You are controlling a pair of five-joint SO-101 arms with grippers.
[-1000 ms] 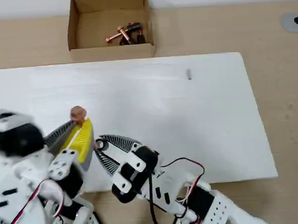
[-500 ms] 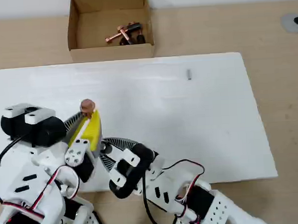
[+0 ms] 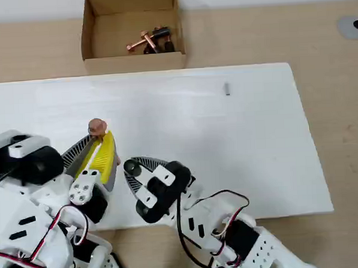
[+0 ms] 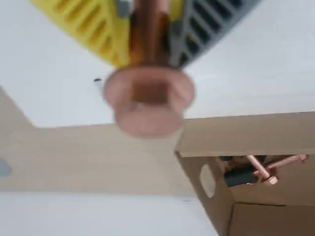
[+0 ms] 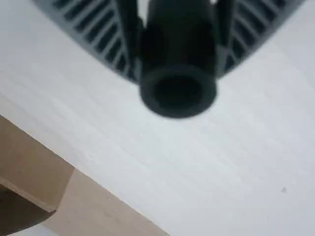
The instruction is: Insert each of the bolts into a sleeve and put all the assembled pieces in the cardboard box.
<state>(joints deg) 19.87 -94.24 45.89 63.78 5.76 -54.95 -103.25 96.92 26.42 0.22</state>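
Observation:
My left gripper (image 3: 97, 140), with one yellow and one grey finger, is shut on a copper bolt (image 3: 96, 127) whose round head sticks out past the fingertips; the left wrist view shows that bolt (image 4: 149, 96) close up. Just to its right, my right gripper (image 3: 135, 173) is shut on a black sleeve (image 3: 131, 168), seen open-ended in the right wrist view (image 5: 177, 91). Bolt and sleeve are apart, above the near left of the white board (image 3: 227, 143). The cardboard box (image 3: 88, 36) at the back holds assembled bolt-and-sleeve pieces (image 3: 152, 40).
A small dark speck (image 3: 227, 89) lies on the board's far right part. The wooden table (image 3: 339, 101) surrounds the board, with a grey disc (image 3: 353, 26) at its far right edge. The box (image 4: 231, 196) also appears in the left wrist view.
The left arm swung forward and then back a little, carrying the bolt. The right gripper with the sleeve shifted slightly and turned; the gap between the two stays small.

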